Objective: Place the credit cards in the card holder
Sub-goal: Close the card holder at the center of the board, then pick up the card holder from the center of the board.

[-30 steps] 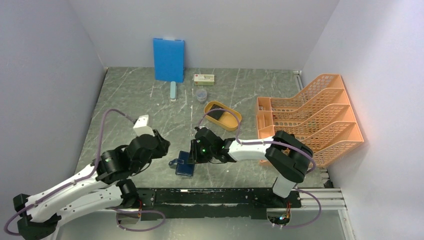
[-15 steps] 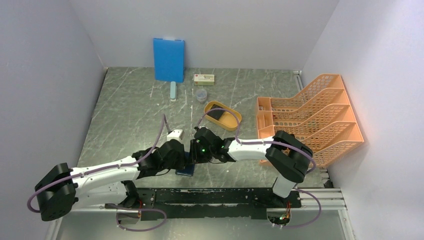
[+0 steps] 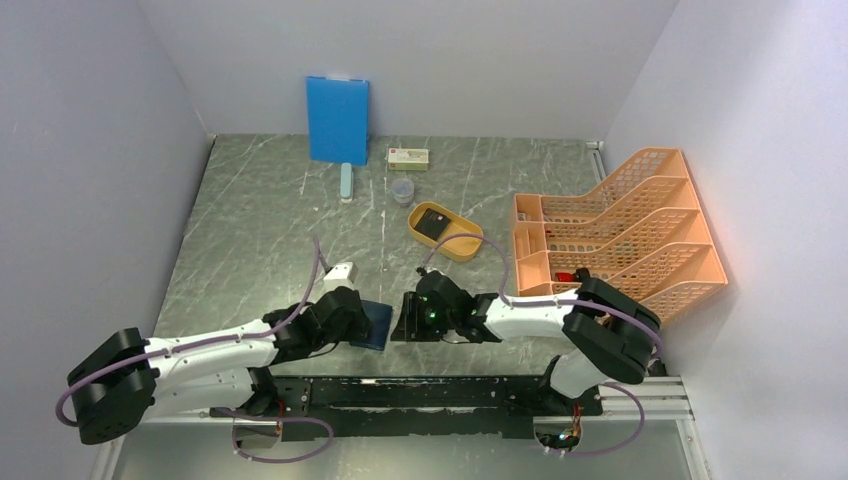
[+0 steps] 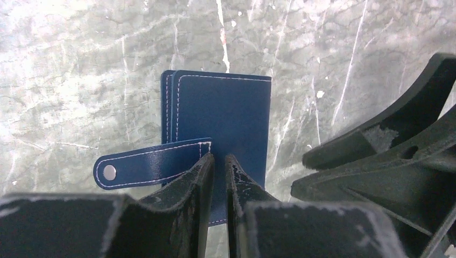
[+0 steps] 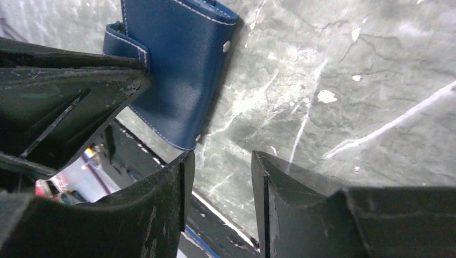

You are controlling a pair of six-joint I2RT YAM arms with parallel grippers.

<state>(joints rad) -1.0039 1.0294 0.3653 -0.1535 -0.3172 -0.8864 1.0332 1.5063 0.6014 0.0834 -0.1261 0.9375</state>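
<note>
Marble table beneath navy card holder

The navy card holder lies folded by the table's front edge, tab unfastened, between my left fingers.

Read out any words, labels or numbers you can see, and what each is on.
Nothing can be read.
The small cream box with a red patch near the back wall may carry print, too small to read.
The dark navy stitched card holder shows no lettering.

Lab robot booth — bare white walls, marbled table.
</note>
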